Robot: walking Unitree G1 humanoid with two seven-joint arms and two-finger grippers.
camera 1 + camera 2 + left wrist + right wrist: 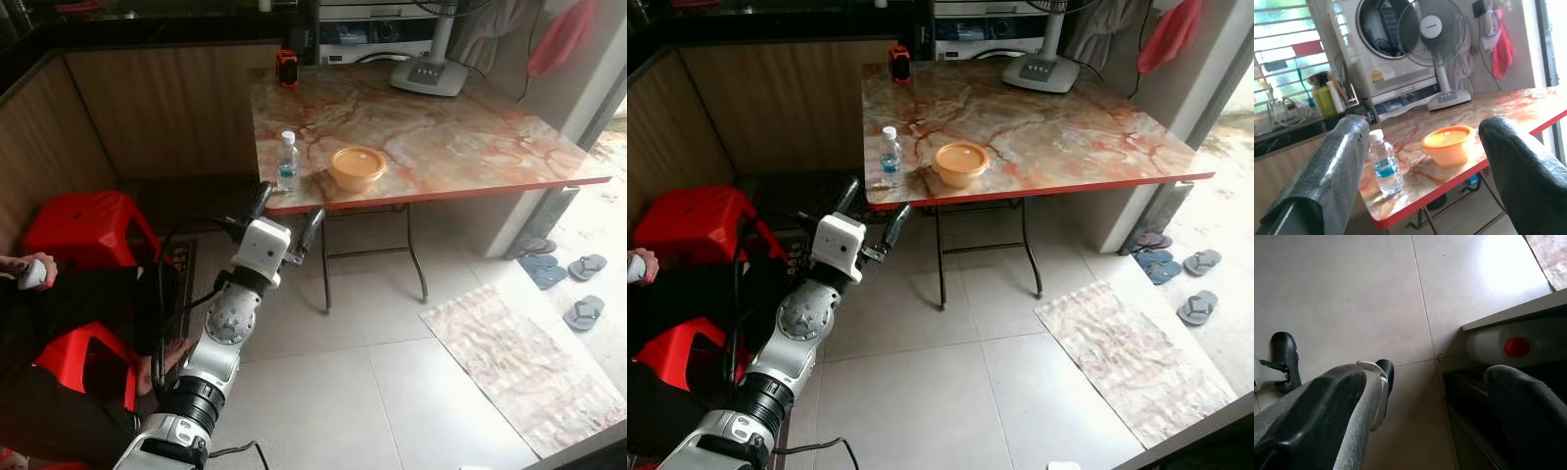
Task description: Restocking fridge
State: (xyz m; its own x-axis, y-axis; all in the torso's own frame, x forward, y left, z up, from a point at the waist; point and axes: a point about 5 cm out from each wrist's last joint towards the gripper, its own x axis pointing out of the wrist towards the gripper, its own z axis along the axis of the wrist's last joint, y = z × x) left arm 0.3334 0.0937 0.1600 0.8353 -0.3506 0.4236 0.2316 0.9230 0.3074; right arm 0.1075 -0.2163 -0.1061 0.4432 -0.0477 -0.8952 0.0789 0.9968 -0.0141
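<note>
A clear water bottle [287, 162] with a white cap and blue label stands near the front left corner of the marble-pattern table [470, 127]. An orange lidded bowl [357, 166] sits just right of it. My left gripper [287, 215] is raised in front of that corner, slightly below the table edge, open and empty. Along its fingers [1327, 171], the left wrist view shows the bottle [1386, 164] and the bowl [1448, 145] a short way ahead. My right gripper [1425, 406] hangs open over the tiled floor.
A person sits at the left holding a white controller [32, 274] beside red stools [83, 225]. A fan [431, 73] and a small red-black object [286, 67] stand at the table's far side. A mat [519, 362] and sandals [578, 284] lie at the right.
</note>
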